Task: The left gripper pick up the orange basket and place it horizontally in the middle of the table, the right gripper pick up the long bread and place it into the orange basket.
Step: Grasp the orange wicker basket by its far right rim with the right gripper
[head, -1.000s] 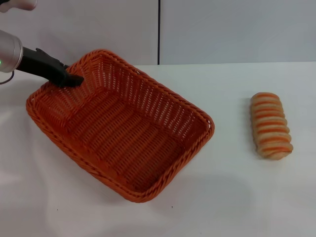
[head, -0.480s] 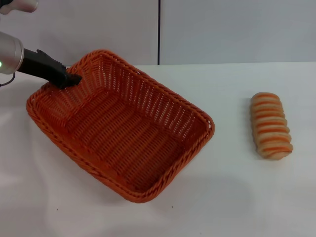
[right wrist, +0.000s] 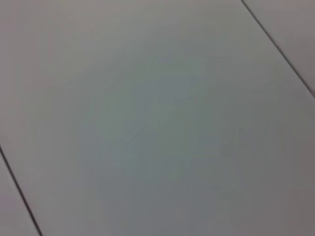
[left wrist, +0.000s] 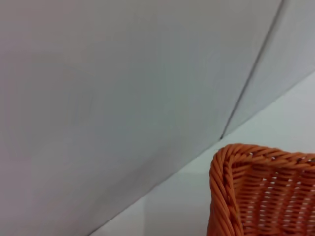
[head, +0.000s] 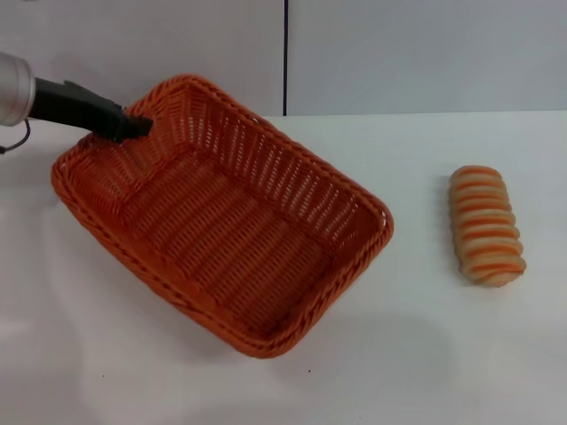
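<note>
The left gripper (head: 133, 126) was clamped on the far rim of the orange basket (head: 221, 221), tipping it up off the table (head: 425, 354).

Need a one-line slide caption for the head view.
Left pincer grips the far-left rim of the orange basket, tilted over the white table; long bread lies apart to its right.

A pale grey wall (head: 425, 53) runs behind the worktop, filling the 12 o'clock part of the head view. A thin dark vertical seam (head: 284, 57) splits it into two panels, just left of centre. The left wrist view shows the same wall (left wrist: 108, 98) with a dark seam (left wrist: 251, 78) slanting across it. The right wrist view shows only plain grey panel surface (right wrist: 147, 123) crossed by two thin dark lines (right wrist: 278, 46).
</note>
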Robot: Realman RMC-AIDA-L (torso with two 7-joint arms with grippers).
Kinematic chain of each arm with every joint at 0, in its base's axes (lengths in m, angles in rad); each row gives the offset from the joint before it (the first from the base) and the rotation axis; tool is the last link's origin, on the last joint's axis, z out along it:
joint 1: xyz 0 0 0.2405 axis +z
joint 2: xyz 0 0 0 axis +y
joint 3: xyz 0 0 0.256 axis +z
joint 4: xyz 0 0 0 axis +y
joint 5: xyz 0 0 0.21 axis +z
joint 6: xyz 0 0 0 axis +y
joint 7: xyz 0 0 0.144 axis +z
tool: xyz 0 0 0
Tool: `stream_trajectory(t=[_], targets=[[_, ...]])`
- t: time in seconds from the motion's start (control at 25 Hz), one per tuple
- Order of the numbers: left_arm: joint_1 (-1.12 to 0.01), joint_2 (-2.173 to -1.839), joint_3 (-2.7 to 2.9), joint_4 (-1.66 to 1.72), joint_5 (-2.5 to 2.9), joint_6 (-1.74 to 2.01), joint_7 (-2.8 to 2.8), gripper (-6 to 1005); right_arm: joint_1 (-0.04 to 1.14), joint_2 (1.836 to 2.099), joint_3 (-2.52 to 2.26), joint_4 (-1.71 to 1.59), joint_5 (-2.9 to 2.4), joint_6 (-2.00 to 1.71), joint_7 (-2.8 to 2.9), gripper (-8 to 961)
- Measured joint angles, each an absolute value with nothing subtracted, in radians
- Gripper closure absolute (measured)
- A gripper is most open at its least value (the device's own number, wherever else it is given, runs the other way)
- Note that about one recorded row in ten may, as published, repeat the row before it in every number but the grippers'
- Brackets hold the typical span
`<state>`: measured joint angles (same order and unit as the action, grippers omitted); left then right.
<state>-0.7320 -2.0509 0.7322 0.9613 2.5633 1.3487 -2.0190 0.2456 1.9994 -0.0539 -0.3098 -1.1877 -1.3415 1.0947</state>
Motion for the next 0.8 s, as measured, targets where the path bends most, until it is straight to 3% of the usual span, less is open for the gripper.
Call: stream_trajectory(t=[0.36, 0.8], targets=[[-0.695, -2.017, 0.646, 0.986, 2.402, 1.467, -2.107, 824, 0.25, 2.0, -0.053, -0.299, -1.186, -1.327, 1.094, 177], [-0.651, -2.008, 0.613, 1.03, 2.272, 1.53, -2.195, 824, 0.256, 1.999, -0.051, -0.297, -1.186, -1.325, 1.092, 178]])
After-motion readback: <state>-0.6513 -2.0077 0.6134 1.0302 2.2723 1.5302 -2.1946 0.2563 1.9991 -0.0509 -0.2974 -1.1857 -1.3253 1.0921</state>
